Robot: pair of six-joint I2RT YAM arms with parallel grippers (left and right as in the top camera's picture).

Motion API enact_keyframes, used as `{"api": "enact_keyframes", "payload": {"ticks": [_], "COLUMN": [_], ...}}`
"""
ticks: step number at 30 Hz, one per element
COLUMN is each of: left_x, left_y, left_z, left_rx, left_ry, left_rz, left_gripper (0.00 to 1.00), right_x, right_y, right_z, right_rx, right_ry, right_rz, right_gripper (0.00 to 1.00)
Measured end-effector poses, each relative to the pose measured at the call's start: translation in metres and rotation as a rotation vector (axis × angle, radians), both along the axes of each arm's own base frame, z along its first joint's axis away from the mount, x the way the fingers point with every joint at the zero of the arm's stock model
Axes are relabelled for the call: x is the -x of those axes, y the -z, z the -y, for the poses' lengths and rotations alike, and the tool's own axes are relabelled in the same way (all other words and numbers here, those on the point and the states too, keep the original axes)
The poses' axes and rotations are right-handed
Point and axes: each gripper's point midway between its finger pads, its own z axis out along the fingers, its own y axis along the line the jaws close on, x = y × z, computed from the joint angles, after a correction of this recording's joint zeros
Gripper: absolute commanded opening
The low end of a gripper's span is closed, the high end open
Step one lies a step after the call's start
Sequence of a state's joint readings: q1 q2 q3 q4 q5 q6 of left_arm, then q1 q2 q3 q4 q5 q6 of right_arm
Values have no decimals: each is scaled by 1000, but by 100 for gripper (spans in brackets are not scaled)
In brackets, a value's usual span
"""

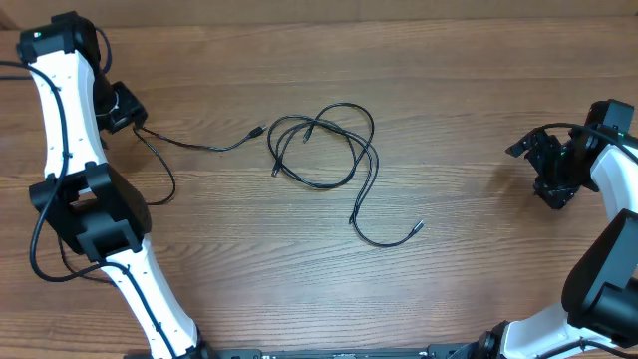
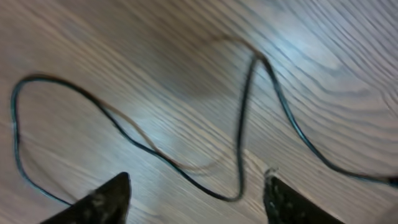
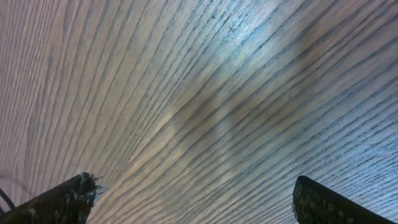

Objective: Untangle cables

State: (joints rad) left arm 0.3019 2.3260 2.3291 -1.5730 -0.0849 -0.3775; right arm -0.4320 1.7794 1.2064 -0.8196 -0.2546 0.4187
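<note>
Two arms: you see the left arm [image 1: 62, 110] along the left edge of the bench [image 1: 459, 70] and the right arm [image 1: 610, 249] at its right edge, well apart from each other.
Left fingers [image 2: 102, 200]: they stand apart, clamped on nothing. In the left wrist view, one thin black strand rises off the wood in the gap between them and touches neither finger.
Right fingers [image 3: 56, 202]: they stand wide apart. In the right wrist view you see only bare wood grain between them.
Single cable [image 1: 204, 148]: it starts just beside the left fingers and runs right across the bench. Its plug end [image 1: 259, 131] lies near the tangle but apart from it. A second stretch of this cable curves down beside the left arm.
Tangled cables [image 1: 369, 155]: you find them at the middle of the bench, as overlapping loops crossing one another in several places. They lie well apart from both sets of fingers.
Free tail [image 1: 384, 242]: it leaves the lower right of the tangle, bends, and ends in a silver-tipped plug [image 1: 418, 226] pointing towards the right arm.
Contact: neither arm touches the tangle. The tangled cables rest flat on the bench.
</note>
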Motion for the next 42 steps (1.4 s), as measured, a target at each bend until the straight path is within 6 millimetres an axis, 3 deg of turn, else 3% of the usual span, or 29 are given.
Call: {"api": "enact_keyframes", "payload": {"ticks": [5, 12, 19, 25, 28, 30, 34, 38, 42], "left_x": [-5, 6, 30, 33, 29, 28, 28, 28, 26], "left_y": [1, 20, 58, 72, 73, 73, 73, 65, 25], "left_z": [17, 31, 38, 42, 46, 49, 54, 59, 56], "left_rx": [34, 66, 105, 108, 103, 103, 103, 101, 54], "left_ry": [69, 94, 90, 97, 110, 117, 129, 135, 143], "left_rz": [5, -63, -175, -189, -178, -178, -183, -170, -82], "left_gripper": [86, 86, 71, 60, 51, 38, 47, 50, 49], "right_x": [0, 0, 0, 0, 0, 0, 0, 0, 0], "right_y": [0, 0, 0, 0, 0, 0, 0, 0, 0], "right_z": [0, 0, 0, 0, 0, 0, 0, 0, 0], "right_rx": [1, 0, 0, -1, 0, 0, 0, 0, 1], "right_ry": [0, 0, 0, 0, 0, 0, 0, 0, 0], "right_rz": [0, 0, 0, 0, 0, 0, 0, 0, 0], "right_gripper": [100, 100, 100, 100, 100, 100, 100, 100, 100]}}
